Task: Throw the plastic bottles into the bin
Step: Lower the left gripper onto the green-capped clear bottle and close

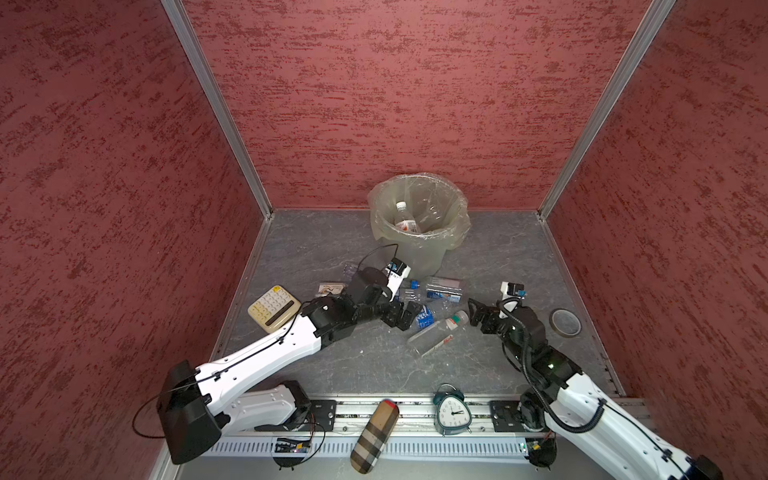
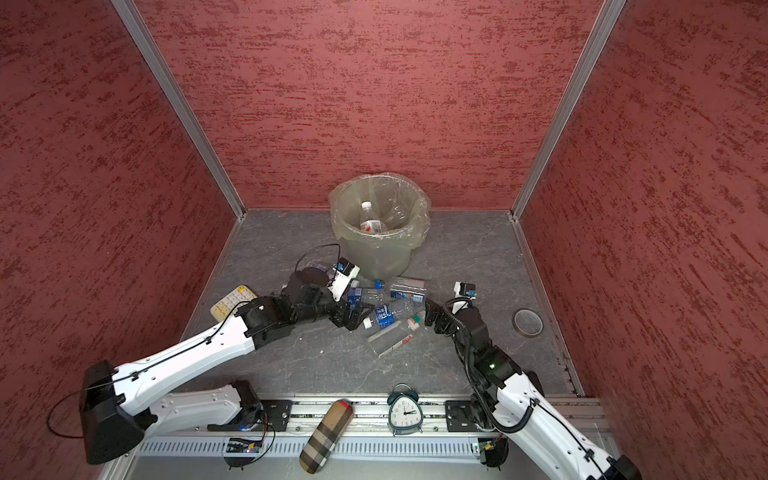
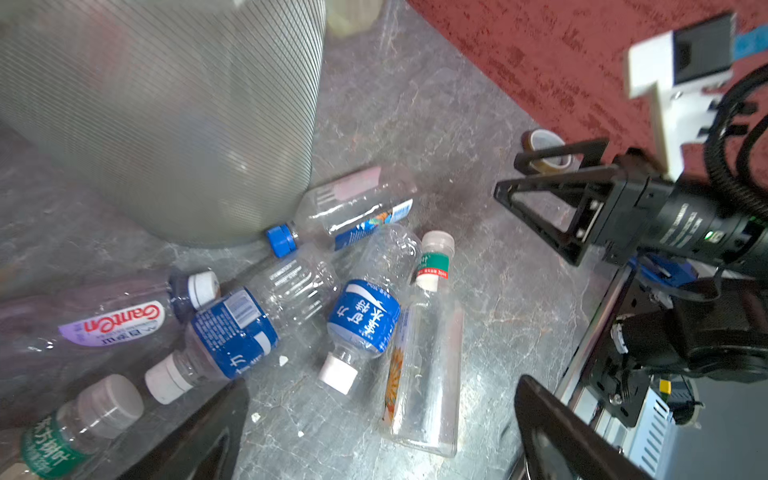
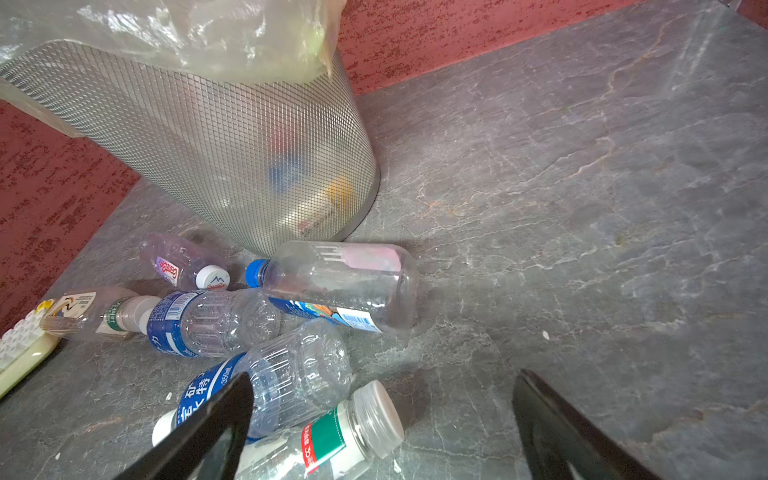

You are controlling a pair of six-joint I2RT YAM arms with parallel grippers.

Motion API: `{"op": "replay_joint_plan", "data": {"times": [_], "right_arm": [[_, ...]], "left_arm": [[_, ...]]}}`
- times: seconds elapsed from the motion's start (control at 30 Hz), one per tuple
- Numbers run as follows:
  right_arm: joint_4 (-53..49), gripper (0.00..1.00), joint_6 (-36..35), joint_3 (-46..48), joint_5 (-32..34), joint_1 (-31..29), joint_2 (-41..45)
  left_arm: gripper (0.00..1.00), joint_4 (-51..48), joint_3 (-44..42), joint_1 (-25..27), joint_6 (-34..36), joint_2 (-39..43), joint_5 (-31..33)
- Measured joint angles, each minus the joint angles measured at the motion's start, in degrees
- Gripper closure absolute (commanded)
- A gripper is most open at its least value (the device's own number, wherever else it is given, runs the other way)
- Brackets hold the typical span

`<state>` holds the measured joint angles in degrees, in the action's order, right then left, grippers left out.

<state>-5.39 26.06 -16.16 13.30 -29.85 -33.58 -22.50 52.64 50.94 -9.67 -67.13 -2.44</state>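
Observation:
The bin [image 1: 424, 257] [image 2: 378, 257] stands at the back with a white-capped bottle [image 1: 405, 218] inside. Several plastic bottles lie in a heap in front of it: a blue-label one [image 1: 426, 318] [image 3: 363, 316], a tall clear one with a green neck band [image 1: 436, 334] [image 3: 428, 365] [image 4: 332, 436], and a pink-label one with a blue cap [image 1: 442, 286] [image 4: 345, 282]. My left gripper [image 1: 409, 318] [image 3: 382, 384] is open at the heap's left edge and holds nothing. My right gripper [image 1: 473, 316] [image 4: 382, 376] is open at the right, with the green-band bottle's cap below its fingers, untouched.
A cream calculator [image 1: 274, 307] lies left of the heap. A tape roll [image 1: 565, 321] sits near the right wall. An alarm clock [image 1: 452, 411] and a plaid case [image 1: 374, 436] rest on the front rail. Red walls close in three sides.

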Motion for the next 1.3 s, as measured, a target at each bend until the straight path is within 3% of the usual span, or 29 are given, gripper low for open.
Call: {"op": "replay_joint_plan", "data": {"times": [0.53, 0.9, 1.3], "right_arm": [[0.20, 0.02, -1.05, 0.39, -1.05, 0.00, 3.67], [0.46, 0.02, -1.05, 0.37, -1.14, 0.00, 3.21], [0.85, 0.02, -1.05, 0.37, -1.36, 0.00, 2.82]], "left_arm": [[0.00, 0.39, 3.02, 10.56, -1.22, -16.26, 1.05], [0.05, -2.32, 7.74, 11.80, -1.18, -24.94, 1.36], [0.06, -4.63, 9.20, 11.87, -0.85, -27.78, 1.66]]}}
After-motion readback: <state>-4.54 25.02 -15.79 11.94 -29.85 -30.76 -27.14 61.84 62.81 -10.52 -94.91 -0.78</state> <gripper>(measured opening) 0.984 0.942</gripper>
